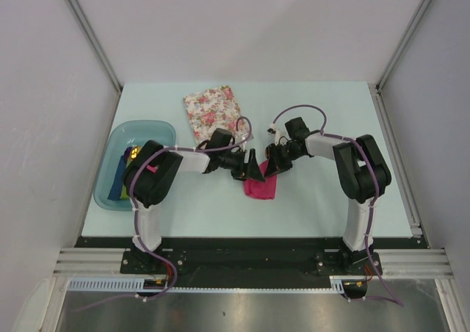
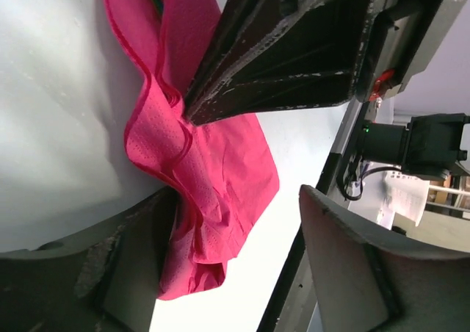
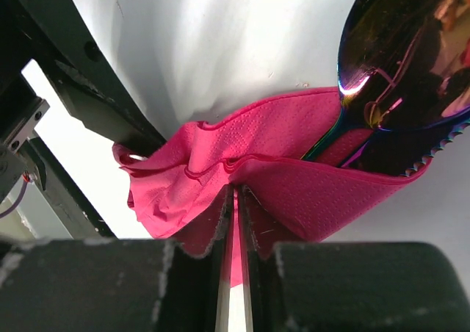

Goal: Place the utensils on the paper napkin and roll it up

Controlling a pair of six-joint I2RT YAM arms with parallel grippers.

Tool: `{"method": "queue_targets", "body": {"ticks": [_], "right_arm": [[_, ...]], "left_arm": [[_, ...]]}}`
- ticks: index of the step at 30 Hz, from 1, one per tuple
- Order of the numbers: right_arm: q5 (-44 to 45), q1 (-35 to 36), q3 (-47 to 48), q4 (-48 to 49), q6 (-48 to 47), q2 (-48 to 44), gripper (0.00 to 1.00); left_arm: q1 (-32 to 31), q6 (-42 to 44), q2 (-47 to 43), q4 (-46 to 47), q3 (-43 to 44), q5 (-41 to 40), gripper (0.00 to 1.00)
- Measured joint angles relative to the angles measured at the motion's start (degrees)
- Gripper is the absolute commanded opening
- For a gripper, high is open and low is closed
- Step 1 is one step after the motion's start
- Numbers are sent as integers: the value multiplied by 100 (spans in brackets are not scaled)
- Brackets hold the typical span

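Pale table (image 1: 308, 200), pink paper napkin (image 1: 260, 188) lay crumpled mid-table between both arms. right gripper (image 3: 236, 200) was pinched nearly closed on napkin fold, spoon (image 3: 411, 60) bowl poking out. left gripper (image 2: 242, 258) gaped wide, gripped nothing, napkin edge just beside one finger

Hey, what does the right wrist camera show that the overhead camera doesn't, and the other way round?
Only the right wrist view: the spoon, its shiny bowl poking out of a fold of the pink napkin, and the right pincer pinching that fold from close up. Only the overhead view: the floral napkin and the teal tub at the left. Both: the crumpled pink napkin with the right pincer at it.
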Motion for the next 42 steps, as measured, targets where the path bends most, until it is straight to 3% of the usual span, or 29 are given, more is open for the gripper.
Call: {"method": "queue_targets", "body": {"ticks": [9,20,23,33,36,42], "right_arm": [[2,0,20,-24,0,9,11],[-13,-4,76,-87,46,52,11],[-13,-4,85,-96,46,57,11],[-13,-4,138,-162,46,87,11],[-13,-4,151,-179,46,94,11],[-17,-4,197,-229,48,127,11]], "left_arm": [[514,-13,-407,-275,-640,114,59],[590,-544,-444,151,-1088,605,60],[535,-708,-391,319,-1073,553,55],[278,-780,-396,291,-518,258,12],[184,-796,-400,278,-398,247,6],[-26,-822,-391,205,-116,208,4]]}}
